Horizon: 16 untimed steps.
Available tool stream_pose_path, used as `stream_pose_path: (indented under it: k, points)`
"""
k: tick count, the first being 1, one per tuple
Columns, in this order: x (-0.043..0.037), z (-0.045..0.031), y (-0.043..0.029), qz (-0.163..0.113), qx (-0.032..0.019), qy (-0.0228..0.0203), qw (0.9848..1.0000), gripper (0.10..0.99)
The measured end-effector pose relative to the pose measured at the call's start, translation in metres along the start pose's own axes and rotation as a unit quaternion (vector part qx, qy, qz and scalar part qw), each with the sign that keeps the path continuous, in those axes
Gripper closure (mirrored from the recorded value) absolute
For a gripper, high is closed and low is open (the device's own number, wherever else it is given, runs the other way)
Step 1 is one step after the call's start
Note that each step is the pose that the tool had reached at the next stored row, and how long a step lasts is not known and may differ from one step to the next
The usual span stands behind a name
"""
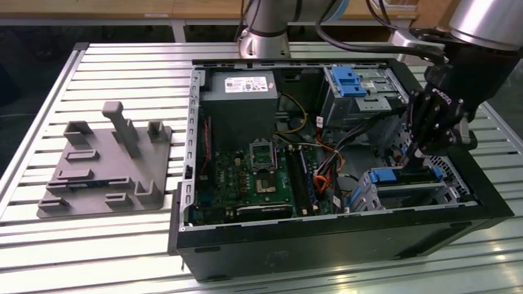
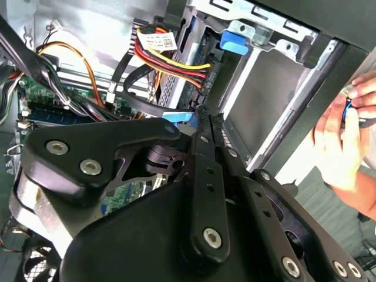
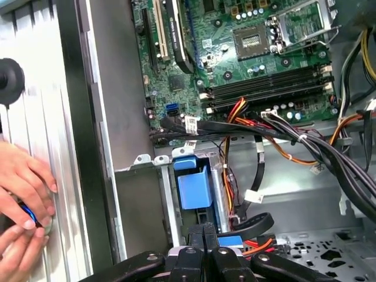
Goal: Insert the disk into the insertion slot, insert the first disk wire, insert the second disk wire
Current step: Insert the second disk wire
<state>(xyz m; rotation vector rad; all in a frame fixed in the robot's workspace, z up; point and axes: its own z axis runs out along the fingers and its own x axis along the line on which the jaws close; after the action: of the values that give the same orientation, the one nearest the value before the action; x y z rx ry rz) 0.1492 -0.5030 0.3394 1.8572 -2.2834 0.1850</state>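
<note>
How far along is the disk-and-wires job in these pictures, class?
Done: the disk looks seated in the insertion slot, blue carrier showing. In hand: the gripper, shut, is down at the carrier's end. Left: both wires look unplugged; a black cable lies loose beside the cage.

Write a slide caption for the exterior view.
Robot arm's black gripper reaches into the open black computer case, over the blue-framed black disk sitting in the low perforated silver drive cage.
</note>
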Motion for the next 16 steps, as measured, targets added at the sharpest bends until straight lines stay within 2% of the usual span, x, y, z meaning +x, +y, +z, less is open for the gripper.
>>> stream_pose_path:
  k: [9,13,16]
  points:
    - [-0.0009,0.0013,-0.0018,0.023,0.0012,0.0043,0.9997,0.941]
    - [-0.0033,0.0009,-0.0013,0.019,0.0024,0.0043,0.9998,0.941]
    - [-0.0043,0.0006,-0.0010,0.004,0.0058,0.0045,1.0000,0.941]
